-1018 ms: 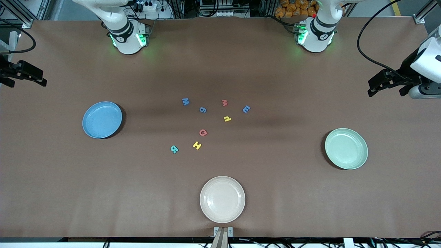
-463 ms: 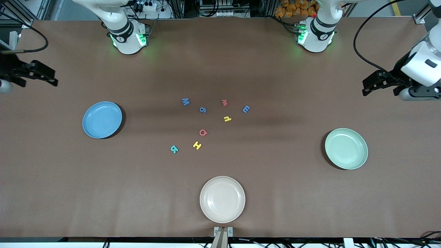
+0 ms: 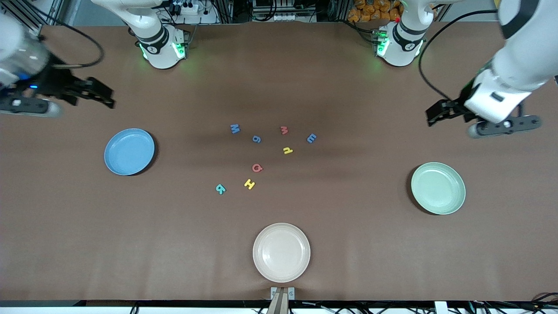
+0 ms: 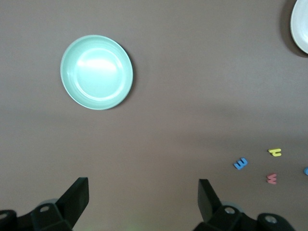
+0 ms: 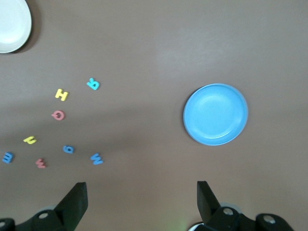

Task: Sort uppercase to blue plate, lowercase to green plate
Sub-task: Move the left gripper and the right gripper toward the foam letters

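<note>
Letters [image 3: 257, 168] between both open tools

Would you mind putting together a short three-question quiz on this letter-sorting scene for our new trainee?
1. True or false: the blue plate already holds a letter.
2. Which letter lies nearest the beige plate? A) blue M B) yellow H C) blue E-like letter
3. Fill in: the left gripper and the right gripper both have ____ fingers and hold nothing.

Key:
1. False: the blue plate and the green plate hold no letters; all eight letters lie on the table between them.
2. B: the yellow H, beside the teal R and the red Q.
3. open
</note>
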